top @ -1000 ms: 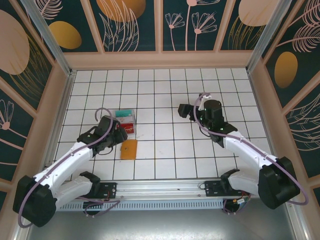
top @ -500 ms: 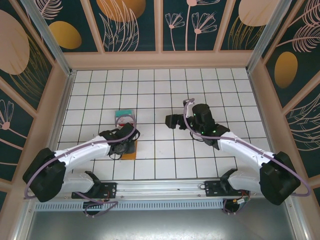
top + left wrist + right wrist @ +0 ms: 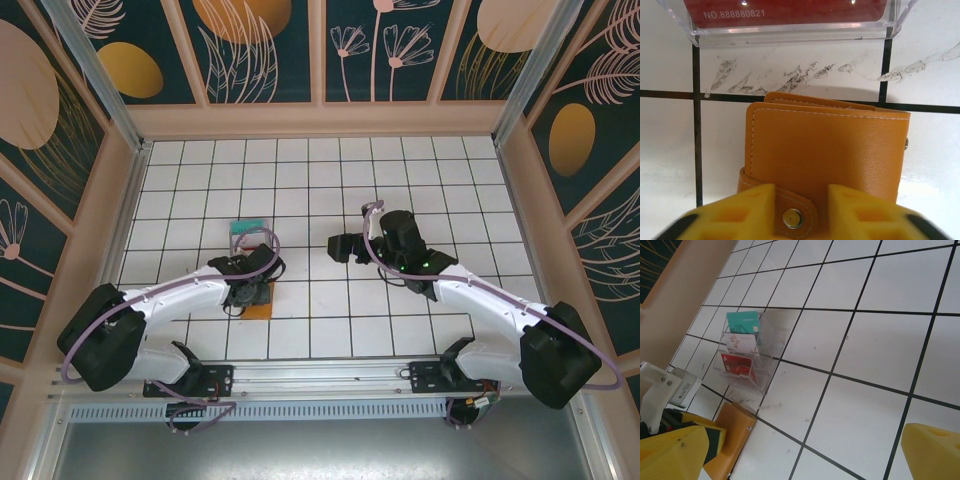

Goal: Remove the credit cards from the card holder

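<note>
Tiled table (image 3: 330,180) — holder (image 3: 825,150) snapped shut, emptying not begun; left gripper (image 3: 801,210) straddles its tab (image 3: 792,218), grip unclear; right gripper (image 3: 342,246) spread wide.

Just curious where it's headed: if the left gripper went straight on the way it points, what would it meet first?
The card holder, most likely: the left gripper has a finger on each side of its snap tab. Further on is a clear stand holding a red card.

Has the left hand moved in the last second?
Yes: the left hand swung right and nearer, from beside the clear acrylic card stand onto the orange leather card holder.
</note>
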Available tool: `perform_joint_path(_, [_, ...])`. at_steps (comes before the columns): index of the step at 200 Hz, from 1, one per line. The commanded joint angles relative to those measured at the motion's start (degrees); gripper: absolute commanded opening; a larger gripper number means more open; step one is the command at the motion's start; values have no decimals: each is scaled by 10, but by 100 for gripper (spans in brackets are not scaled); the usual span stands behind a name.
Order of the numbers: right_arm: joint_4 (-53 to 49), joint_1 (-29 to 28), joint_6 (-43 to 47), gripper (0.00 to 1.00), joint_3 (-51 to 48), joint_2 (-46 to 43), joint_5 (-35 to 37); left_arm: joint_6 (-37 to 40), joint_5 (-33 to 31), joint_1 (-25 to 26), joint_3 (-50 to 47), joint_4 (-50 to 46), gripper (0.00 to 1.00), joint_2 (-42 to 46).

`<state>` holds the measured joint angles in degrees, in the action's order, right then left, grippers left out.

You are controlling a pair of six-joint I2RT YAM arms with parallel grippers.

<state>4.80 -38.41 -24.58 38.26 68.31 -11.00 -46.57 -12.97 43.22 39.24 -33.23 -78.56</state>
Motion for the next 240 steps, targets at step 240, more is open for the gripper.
perform_joint_path(240, [238, -32, -219, 63, -96, 119, -160, -303, 97, 41, -10, 277, 0, 17])
